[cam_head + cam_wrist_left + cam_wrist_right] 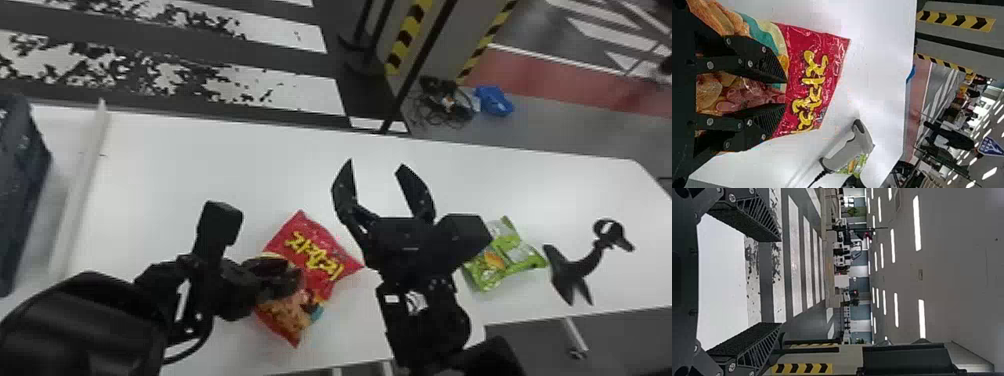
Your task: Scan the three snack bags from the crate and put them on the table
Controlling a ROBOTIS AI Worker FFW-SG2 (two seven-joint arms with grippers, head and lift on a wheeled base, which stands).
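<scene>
White table [210, 160] in a hall with a striped floor [295, 95]; yellow-and-black barrier tape [402, 50] marks posts beyond the far edge. The red bag [320, 250] lies on the table, left of the middle. It is puffed and glossy, with bold yellow lettering across its red part and pictures of brown snacks on the rest, and it sits at a slant. The left claw [287, 280] is at the side of the bag, overlapping it; it is slightly open, and whether it has hold of the bag, I cannot tell. To its right, the right claw [376, 164] stands wide open over the table, holding nothing. Farther right lies a crumpled green bag [505, 255], just beside a black stand [580, 270]. In the left wrist view, a grey scanner [850, 150] with a black cord overlaps the green bag.

A broad stretch of bare white top runs from the red bag to the far edge. On the left, a raised white strip [82, 190] borders it, with a dark blue box [20, 200] beyond. The near edge passes close below both bags.
</scene>
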